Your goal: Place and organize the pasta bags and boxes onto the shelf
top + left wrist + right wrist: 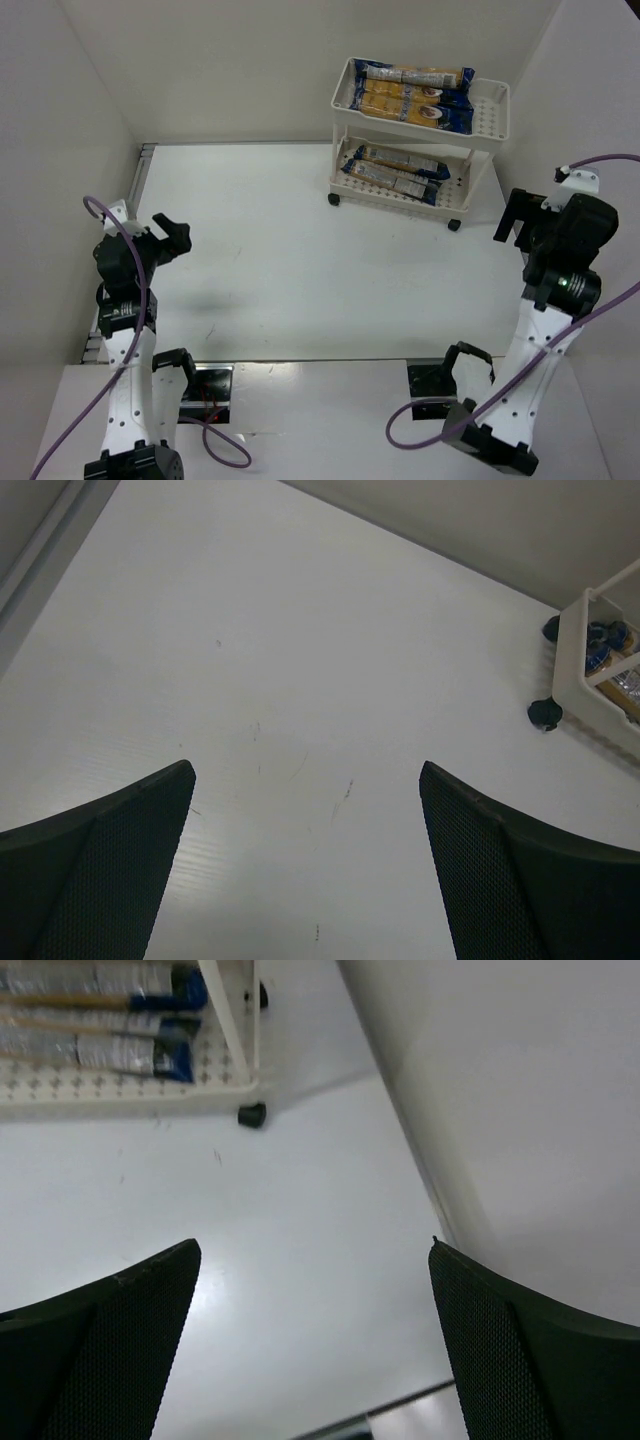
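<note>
The cream-white shelf [490, 115] stands at the back right of the table on small black wheels. Its top tray holds long pasta bags [415, 90] with dark blue ends, side by side. The lower tray holds three more pasta bags [398, 170]. My left gripper [178, 233] is open and empty above the left of the table, far from the shelf. My right gripper [512, 218] is open and empty, just right of the shelf's front. The left wrist view shows its gripper [306, 767] over bare table. The right wrist view shows its gripper [315, 1244] and the lower-tray bags [100, 1015].
White walls enclose the table; the right wall [500, 1080] is close to my right gripper. A shelf corner [575, 670] and a wheel [543, 715] show at the left wrist view's right edge. A shelf wheel [251, 1115] shows in the right wrist view.
</note>
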Tool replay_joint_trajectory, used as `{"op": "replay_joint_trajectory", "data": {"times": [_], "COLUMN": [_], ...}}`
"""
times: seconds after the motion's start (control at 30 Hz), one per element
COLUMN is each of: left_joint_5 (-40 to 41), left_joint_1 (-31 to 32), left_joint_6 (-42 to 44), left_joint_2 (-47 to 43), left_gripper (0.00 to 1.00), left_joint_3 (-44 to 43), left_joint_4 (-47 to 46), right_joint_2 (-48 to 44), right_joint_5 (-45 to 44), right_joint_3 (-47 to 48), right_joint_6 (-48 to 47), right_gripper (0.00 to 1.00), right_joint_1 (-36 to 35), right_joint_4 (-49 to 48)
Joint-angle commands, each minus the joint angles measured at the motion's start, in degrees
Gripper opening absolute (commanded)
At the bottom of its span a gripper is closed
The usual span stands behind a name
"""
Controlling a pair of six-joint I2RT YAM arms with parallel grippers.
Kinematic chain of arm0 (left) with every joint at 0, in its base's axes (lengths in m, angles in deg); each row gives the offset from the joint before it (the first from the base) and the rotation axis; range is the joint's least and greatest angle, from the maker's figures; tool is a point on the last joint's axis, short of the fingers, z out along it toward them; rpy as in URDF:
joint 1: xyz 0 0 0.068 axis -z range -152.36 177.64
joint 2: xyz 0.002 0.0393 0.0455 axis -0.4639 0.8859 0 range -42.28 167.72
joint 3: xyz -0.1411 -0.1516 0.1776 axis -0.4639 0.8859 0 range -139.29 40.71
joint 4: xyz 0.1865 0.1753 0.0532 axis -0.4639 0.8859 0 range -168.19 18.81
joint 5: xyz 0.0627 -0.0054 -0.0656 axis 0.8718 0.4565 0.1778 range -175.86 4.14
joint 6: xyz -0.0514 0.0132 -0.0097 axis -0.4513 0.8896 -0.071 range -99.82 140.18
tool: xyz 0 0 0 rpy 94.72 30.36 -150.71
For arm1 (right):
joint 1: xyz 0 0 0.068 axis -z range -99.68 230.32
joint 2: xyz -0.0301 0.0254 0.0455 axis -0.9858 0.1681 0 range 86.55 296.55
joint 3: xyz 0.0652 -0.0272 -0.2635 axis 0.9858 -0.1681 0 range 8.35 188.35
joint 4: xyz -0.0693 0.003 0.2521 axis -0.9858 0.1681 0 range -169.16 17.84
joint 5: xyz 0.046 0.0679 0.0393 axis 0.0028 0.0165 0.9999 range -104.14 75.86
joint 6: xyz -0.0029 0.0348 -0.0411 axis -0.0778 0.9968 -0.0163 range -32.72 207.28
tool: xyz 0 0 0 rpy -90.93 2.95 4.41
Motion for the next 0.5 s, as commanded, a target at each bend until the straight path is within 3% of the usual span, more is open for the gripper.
{"op": "replay_joint_trajectory", "data": {"times": [0.0, 0.47], "left_joint_5": [1.4, 1.9], "left_joint_1": [0.4, 0.4], "left_joint_6": [-2.0, -2.0], "left_joint_2": [-2.0, -3.1], "left_gripper": [1.00, 1.00], "left_joint_3": [0.9, 1.4], "left_joint_4": [-0.7, -0.7], "right_joint_2": [6.8, 9.2], "right_joint_5": [7.4, -1.5], "right_joint_3": [3.6, 2.4], "right_joint_6": [-4.9, -0.2], "right_gripper": [1.00, 1.00], "right_joint_1": [3.0, 3.0], "right_joint_4": [11.9, 10.0]}}
